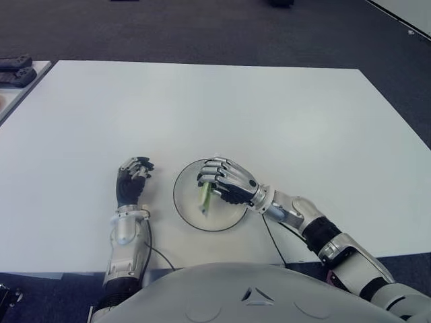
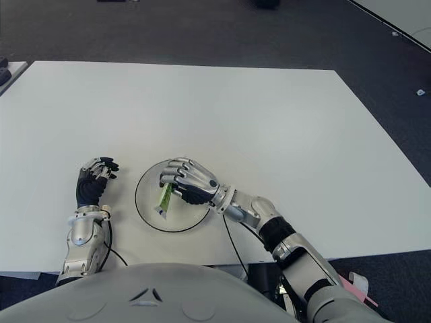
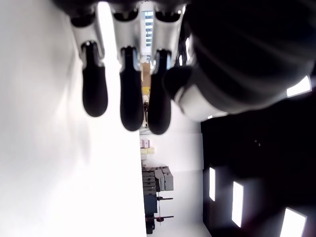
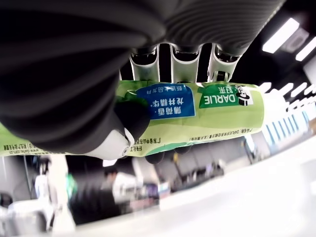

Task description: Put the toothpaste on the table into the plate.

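Observation:
A green toothpaste tube (image 1: 205, 198) is held in my right hand (image 1: 223, 180), over the round white plate with a dark rim (image 1: 229, 219) near the table's front edge. In the right wrist view the fingers and thumb are wrapped around the tube (image 4: 217, 111). Whether the tube touches the plate I cannot tell. My left hand (image 1: 133, 176) shows to the left of the plate, fingers loosely curled and holding nothing.
The white table (image 1: 222, 114) stretches far ahead and to both sides. A second table with dark objects (image 1: 15, 69) stands at the far left. A thin cable (image 1: 273, 242) runs over the front edge by my right forearm.

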